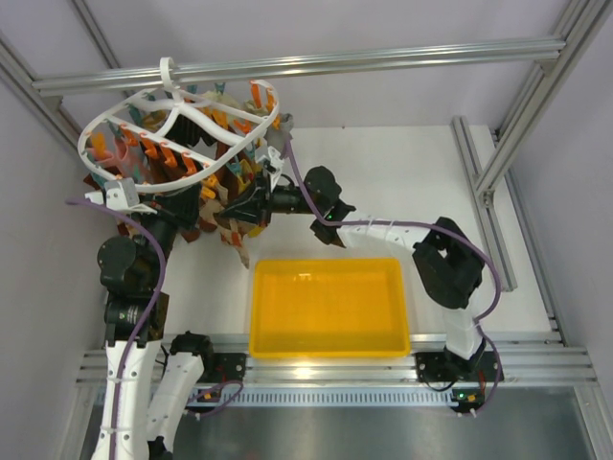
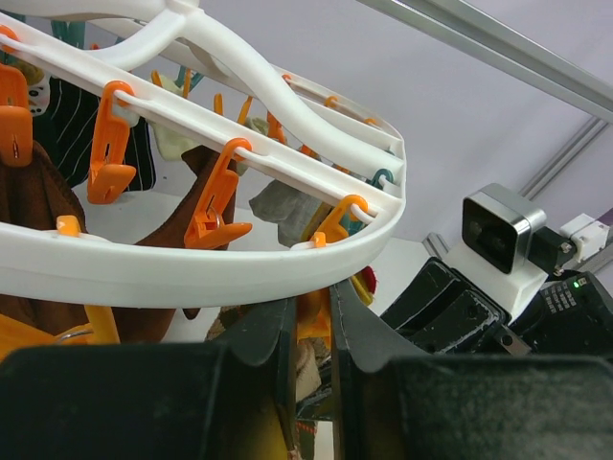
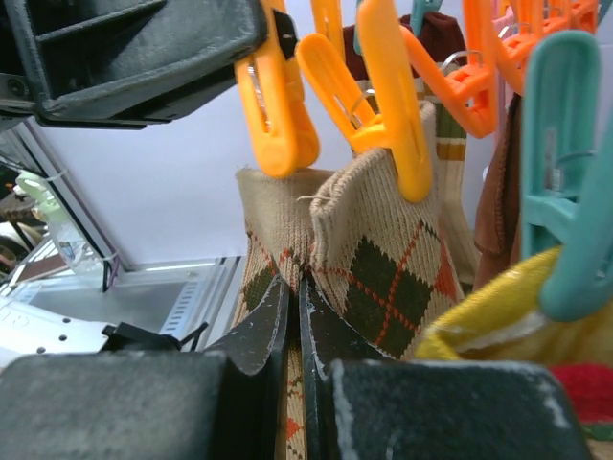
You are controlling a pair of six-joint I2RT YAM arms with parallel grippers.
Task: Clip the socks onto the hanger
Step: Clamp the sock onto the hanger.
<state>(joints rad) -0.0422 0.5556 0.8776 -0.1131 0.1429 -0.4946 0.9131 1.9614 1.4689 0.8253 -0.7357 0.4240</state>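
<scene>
White plastic hanger hangs from the rail at upper left, soft, light socks dangling beneath. Left wrist view: left gripper pinches narrow on an orange clip. Right wrist view: right gripper is closed on the limp argyle sock, likely best held near its ribbed cuff.
</scene>
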